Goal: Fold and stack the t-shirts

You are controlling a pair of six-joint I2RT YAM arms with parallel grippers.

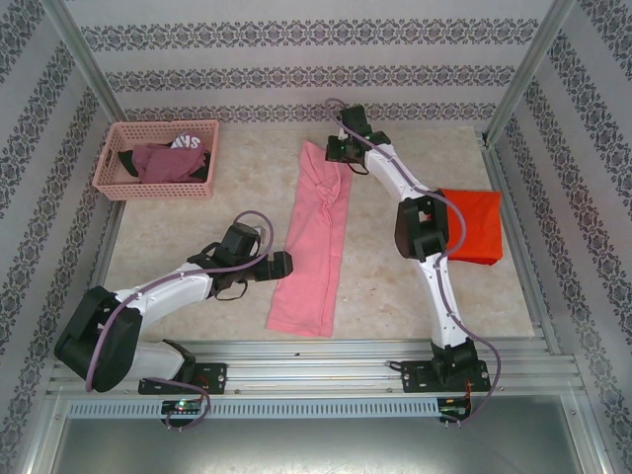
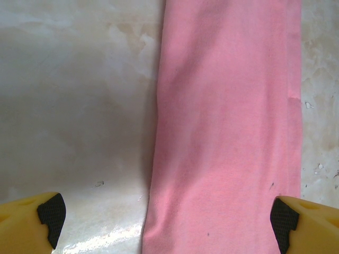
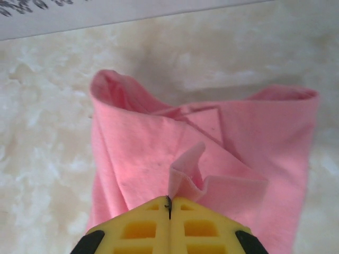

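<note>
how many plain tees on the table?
2: pink tee, folded long, mid-table; orange-red tee, folded, right side, partly behind the right arm. More could hide in the basket.

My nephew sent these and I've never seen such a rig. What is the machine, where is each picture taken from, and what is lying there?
Two robot arms are bolted at the near edge of a table, each ending in a two-finger gripper. The wide picture looks down from above and behind; the other two come from wrist cameras. On the table lie a pink t-shirt folded into a long strip, a folded orange-red t-shirt at right, and a basket holding a maroon garment. The left gripper is open at the strip's near half. The right gripper is shut, pinching a fold at its far end.
</note>
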